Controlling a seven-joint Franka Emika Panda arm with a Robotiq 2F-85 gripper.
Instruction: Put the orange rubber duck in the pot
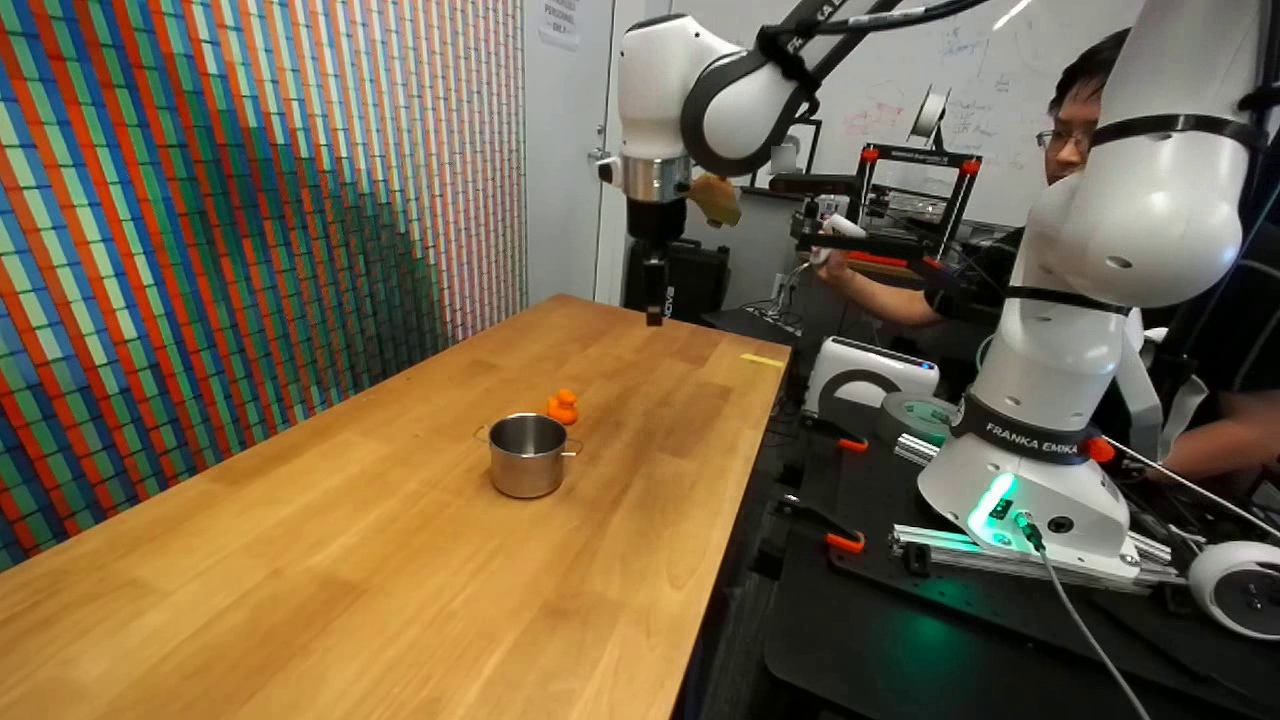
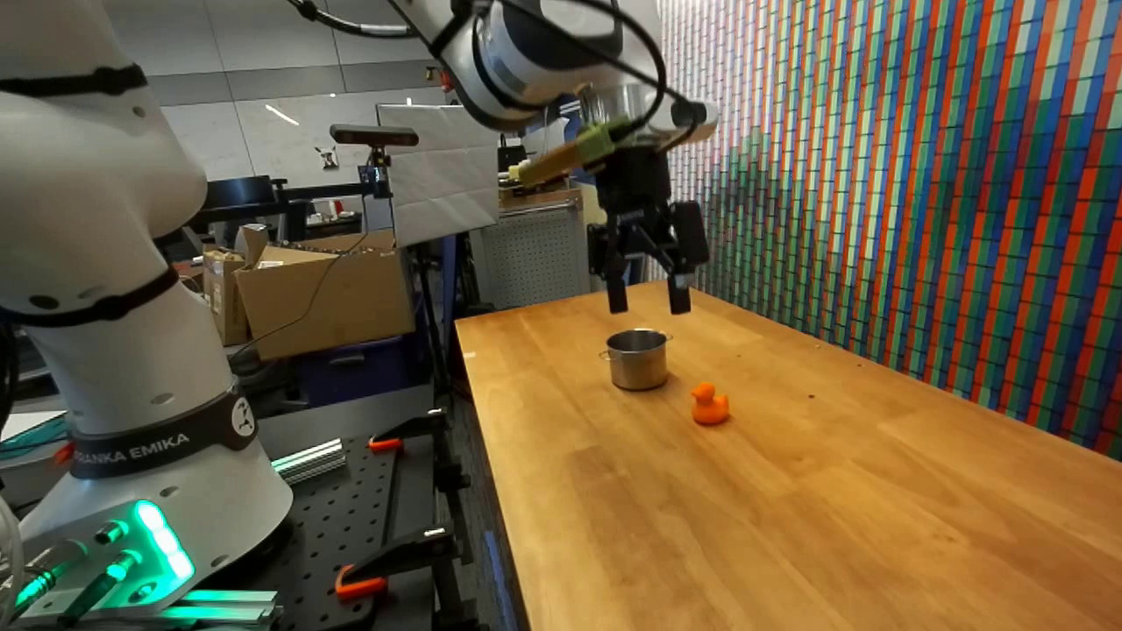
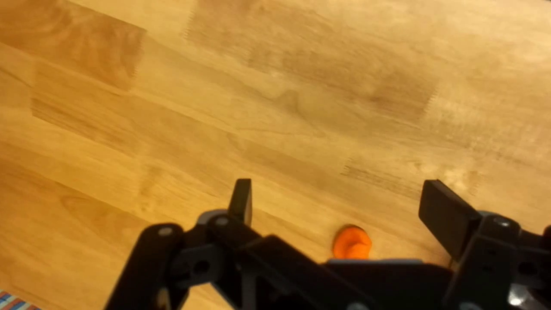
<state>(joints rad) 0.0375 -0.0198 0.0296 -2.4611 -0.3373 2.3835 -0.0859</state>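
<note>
The duck [image 2: 710, 405] sits upright on the table [image 2: 789, 526], near the pot [image 2: 638, 368] but outside it (in the wrist view, the gripper [image 3: 337, 188] hides part of the duck), so grasping, carrying and releasing all look left to do. Spread wide and holding nothing, the gripper hangs above. The pot looks likeliest to be bumped; clamps [image 2: 408, 554] and a box [image 2: 329, 302] stand off the table.
</note>
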